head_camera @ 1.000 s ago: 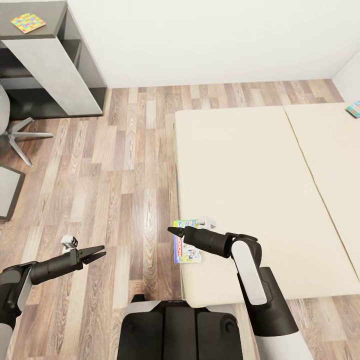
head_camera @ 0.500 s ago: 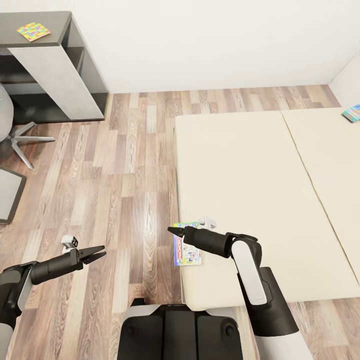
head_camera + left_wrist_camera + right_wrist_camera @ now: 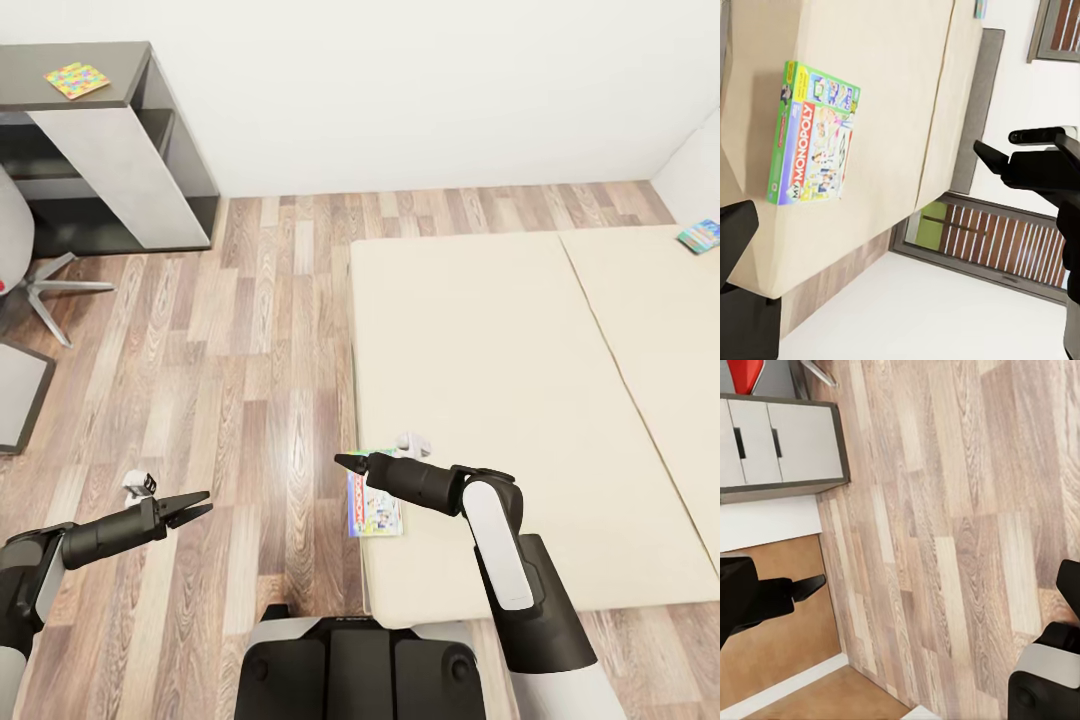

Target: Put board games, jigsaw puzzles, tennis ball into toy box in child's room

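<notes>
On the bed's [image 3: 480, 340] edge lies a green Monopoly box [image 3: 373, 497]; both arms' fingers apart.

The bed [image 3: 500, 360] is plain cream, set on a floor [image 3: 250, 330] of brown and grey wood-grain planks under white walls [image 3: 420, 80]. At the bed's near corner a board game [image 3: 373, 503] shows a bright green border, a red band with white lettering and a busy cartoon print. A second game box [image 3: 699, 236] at the bed's far edge is teal and blue. On the dark grey tabletop [image 3: 60, 65] a jigsaw puzzle [image 3: 77, 79] is patched yellow, pink, blue and green. Both pincers, left [image 3: 197, 506] and right [image 3: 347, 463], are black.
</notes>
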You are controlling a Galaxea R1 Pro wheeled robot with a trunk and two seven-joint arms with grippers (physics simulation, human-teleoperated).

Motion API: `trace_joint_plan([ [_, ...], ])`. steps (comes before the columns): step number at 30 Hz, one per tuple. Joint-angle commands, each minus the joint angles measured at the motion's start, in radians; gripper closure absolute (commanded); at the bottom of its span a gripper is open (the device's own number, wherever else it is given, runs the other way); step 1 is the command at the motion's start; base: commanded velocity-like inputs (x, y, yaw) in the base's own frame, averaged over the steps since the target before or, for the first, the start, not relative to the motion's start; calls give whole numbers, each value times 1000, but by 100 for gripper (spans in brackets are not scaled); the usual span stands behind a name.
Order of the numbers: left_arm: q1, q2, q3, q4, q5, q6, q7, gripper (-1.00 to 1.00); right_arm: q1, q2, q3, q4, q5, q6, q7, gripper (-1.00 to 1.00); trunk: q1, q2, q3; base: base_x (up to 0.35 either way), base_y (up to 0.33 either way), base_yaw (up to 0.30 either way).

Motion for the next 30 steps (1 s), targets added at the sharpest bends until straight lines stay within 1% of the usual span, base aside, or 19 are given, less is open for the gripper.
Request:
trace_joint_plan([
  [1,0,0,0,0,-1,11,-4,-100,0,0,-1,-1,2,4,2,-100,1,-1,1,0,0,0],
  [11,0,1,0,0,-1,11,-4,-100,0,0,13,0,2,4,1,-100,1,-1,17,0,0,0],
  [30,0,1,0,0,-1,9,-3,-100,1,0,17,-1,2,4,2,-100,1,-1,48,0,0,0],
])
